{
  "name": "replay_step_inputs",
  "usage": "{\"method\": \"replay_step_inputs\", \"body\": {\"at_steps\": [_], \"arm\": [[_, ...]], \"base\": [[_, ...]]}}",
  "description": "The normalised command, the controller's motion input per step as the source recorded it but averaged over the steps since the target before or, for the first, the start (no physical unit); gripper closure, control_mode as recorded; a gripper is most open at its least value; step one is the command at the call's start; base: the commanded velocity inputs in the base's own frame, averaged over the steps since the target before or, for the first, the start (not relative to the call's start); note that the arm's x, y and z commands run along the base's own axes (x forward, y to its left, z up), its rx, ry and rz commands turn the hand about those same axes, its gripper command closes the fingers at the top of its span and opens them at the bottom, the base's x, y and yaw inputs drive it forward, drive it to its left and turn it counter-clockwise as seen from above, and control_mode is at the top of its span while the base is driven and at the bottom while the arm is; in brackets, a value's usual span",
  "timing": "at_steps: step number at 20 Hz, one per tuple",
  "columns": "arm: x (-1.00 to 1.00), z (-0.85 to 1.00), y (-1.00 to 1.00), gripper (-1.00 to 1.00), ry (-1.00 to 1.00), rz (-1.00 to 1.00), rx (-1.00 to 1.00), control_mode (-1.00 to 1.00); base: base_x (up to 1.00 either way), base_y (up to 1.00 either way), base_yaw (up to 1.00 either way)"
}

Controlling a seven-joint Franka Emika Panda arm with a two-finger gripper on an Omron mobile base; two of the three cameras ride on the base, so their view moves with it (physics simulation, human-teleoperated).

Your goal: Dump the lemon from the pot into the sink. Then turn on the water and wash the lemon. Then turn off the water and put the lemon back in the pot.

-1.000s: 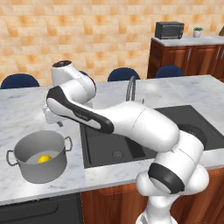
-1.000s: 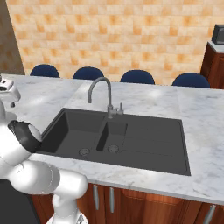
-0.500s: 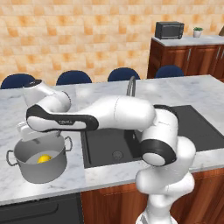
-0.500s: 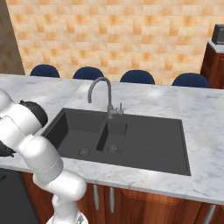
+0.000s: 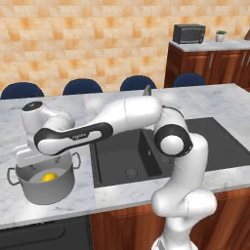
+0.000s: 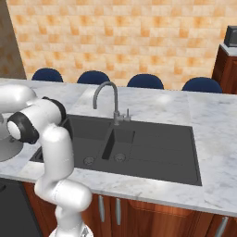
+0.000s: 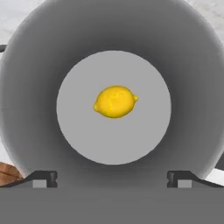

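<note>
The grey pot [image 5: 49,193] stands on the marble counter left of the sink [image 5: 128,155], upright, with the yellow lemon [image 5: 49,177] lying on its pale bottom. My gripper [image 5: 40,161] hangs just above the pot's mouth, pointing straight down into it. In the hand view the lemon [image 7: 115,101] lies in the middle of the pot's floor, ringed by the pot [image 7: 192,65] wall. The gripper [image 7: 113,179] is open, its fingertips [image 7: 43,179] wide apart at the near rim, and nothing is between them. The faucet [image 6: 109,98] stands behind the sink [image 6: 148,148], and no water runs.
Marble counter [image 5: 210,100] surrounds the sink. Several dark blue chairs [image 5: 82,86] line its far side. A microwave [image 5: 189,33] sits on a wooden cabinet at the back right. My arm reaches from the right across the sink's left basin.
The arm has swung left and down, carrying the hand from above the counter to just over the pot's mouth. The gripper stayed open. Pot and lemon have not moved.
</note>
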Motion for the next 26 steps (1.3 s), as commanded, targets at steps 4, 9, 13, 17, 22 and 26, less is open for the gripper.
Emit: {"method": "replay_step_inputs", "body": {"at_steps": [4,9,13,17,22,26], "arm": [[-0.04,-0.05,-0.01,-1.0,0.0,0.0,-0.03,-1.0],[-0.07,-0.17,-0.37,-1.0,0.03,0.0,-0.05,-1.0],[-0.04,-0.33,-0.57,-1.0,0.0,0.0,-0.02,-1.0],[-0.08,-0.13,-0.19,-1.0,0.0,0.0,0.0,-1.0],[0.0,-0.23,-0.05,-1.0,0.0,0.0,0.0,-1.0],[-0.06,-0.25,-0.02,-1.0,0.0,0.0,0.0,-1.0]], "base": [[0.0,0.0,0.0],[0.0,0.0,0.0],[0.0,0.0,0.0],[0.0,0.0,0.0],[0.0,0.0,0.0],[0.0,0.0,0.0]]}}
